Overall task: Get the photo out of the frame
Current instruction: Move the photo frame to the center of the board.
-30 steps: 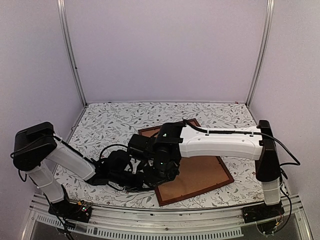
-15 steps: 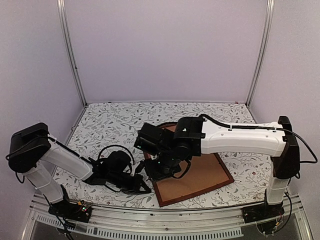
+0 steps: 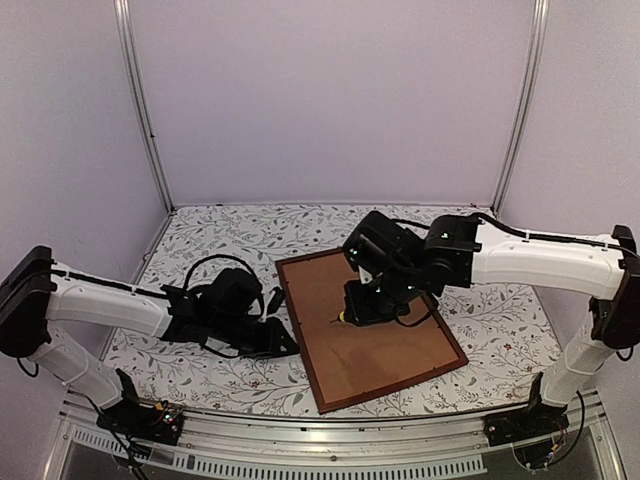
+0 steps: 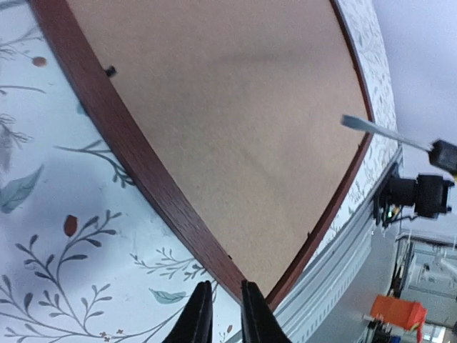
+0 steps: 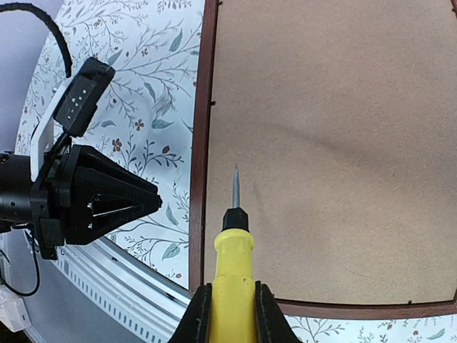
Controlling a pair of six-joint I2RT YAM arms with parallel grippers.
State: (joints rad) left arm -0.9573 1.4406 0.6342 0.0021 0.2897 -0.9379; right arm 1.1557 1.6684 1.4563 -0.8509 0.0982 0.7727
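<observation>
The frame of dark reddish wood lies face down on the table, its plain brown backing board facing up. The photo is hidden underneath. My right gripper hovers over the board's left half, shut on a yellow-handled screwdriver whose blade points across the backing board near the frame's left rail. My left gripper hovers low over the table just outside that left rail. Its jaws stand a narrow gap apart near the frame's near corner, with nothing between them.
A floral-patterned cover spreads over the table. A metal rail runs along the near edge, just beyond the frame's near corner. Upright posts and plain walls close in the back and sides.
My right arm has swung right and back, carrying the screwdriver from the frame's near-left corner to over the board. My left gripper shifted slightly back, and its jaws parted a little.
</observation>
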